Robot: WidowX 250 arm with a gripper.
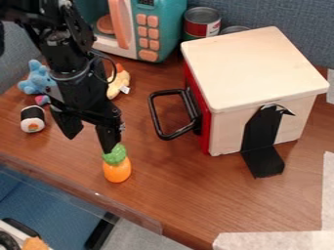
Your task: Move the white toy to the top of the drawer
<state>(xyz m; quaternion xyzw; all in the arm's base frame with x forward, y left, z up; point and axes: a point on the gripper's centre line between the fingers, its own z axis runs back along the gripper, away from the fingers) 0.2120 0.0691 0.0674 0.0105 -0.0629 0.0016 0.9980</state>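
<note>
As far as can be made out, have a black arm (68, 53) cut off at the upper left, with hard, angular joints and a thin looped cable. Find the hand (89, 138) above the left part of the worktop (196, 195), open, with bare wood grain visible between the spread fingertips. See one tip at the leafy green top of an orange pineapple toy (117, 171); cannot tell whether touching or just in front.

Find the white toy (32, 119), a short rounded roll with a dark wrap and an orange patch on the pale end, lying near the left edge, beside the hand. Behind, see a fuzzy blue toy (37, 79), partly covered by the arm, and a small pink and purple thing (42, 100), too hidden to name. Spot a soft yellow toy (118, 82) with a white tag, also partly behind the arm.

On the right, find the drawer (251, 63) in a boxy pale case with a smooth flat top, rounded corners, a red front and a bent black handle (156, 114). Note a flat black bracket (263, 132) against one side. Behind, see a teal toy microwave (156, 29), cut off above, and metal cans (201, 22), partly hidden by the case.
</note>
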